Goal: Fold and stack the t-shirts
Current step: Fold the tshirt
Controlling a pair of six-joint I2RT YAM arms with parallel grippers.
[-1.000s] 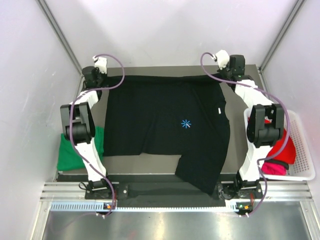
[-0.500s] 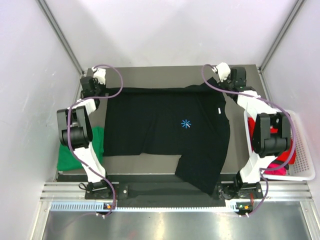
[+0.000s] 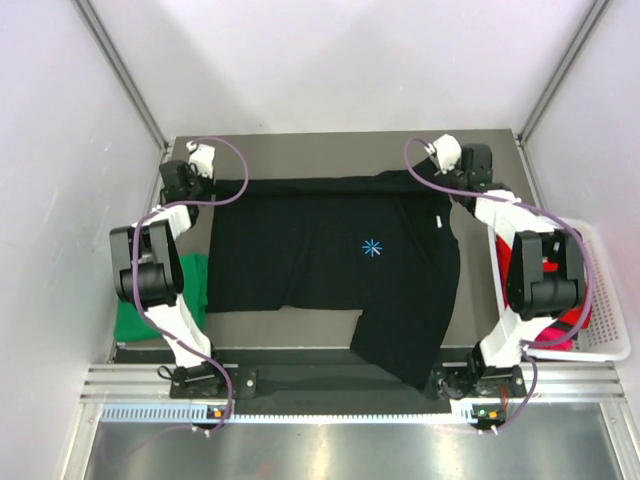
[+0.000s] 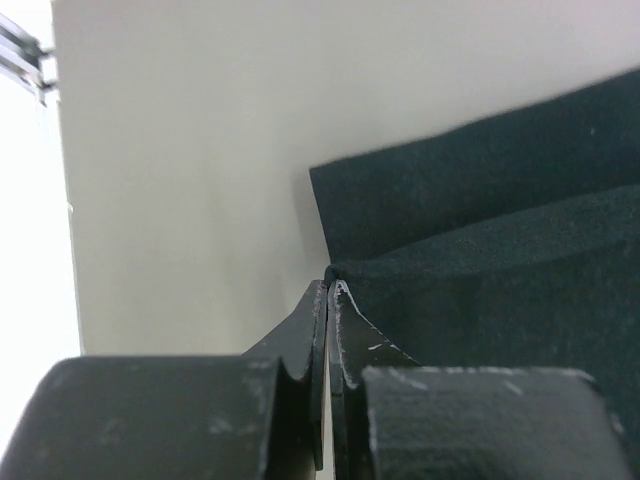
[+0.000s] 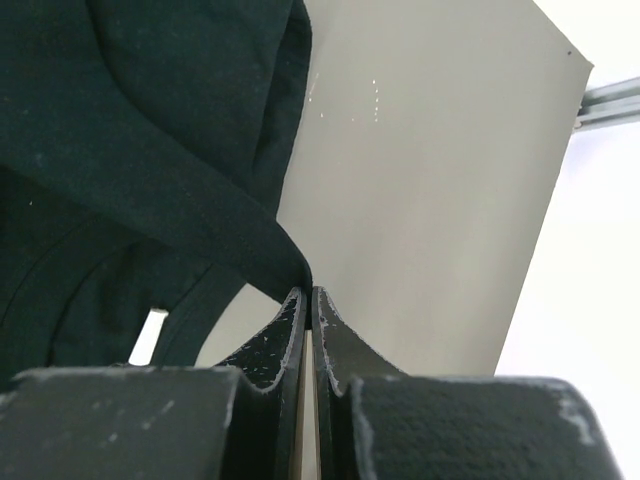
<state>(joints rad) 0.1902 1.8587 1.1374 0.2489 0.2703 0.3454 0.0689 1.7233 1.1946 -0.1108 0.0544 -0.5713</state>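
One black shirt (image 3: 330, 260), far edge pinched in the shut left end effector (image 4: 328, 292) and right end effector (image 5: 305, 296): best drawn nearward level and together, keeping the fold square.

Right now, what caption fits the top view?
Left pincer and right pincer pinch the black t-shirt's far corners; green t-shirt left, basket right.

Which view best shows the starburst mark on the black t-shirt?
Top external: the starburst mark sits in plain sight on the black t-shirt. Neither wrist view shows it: only the shirt's cloth pinched by the left hand and right hand.
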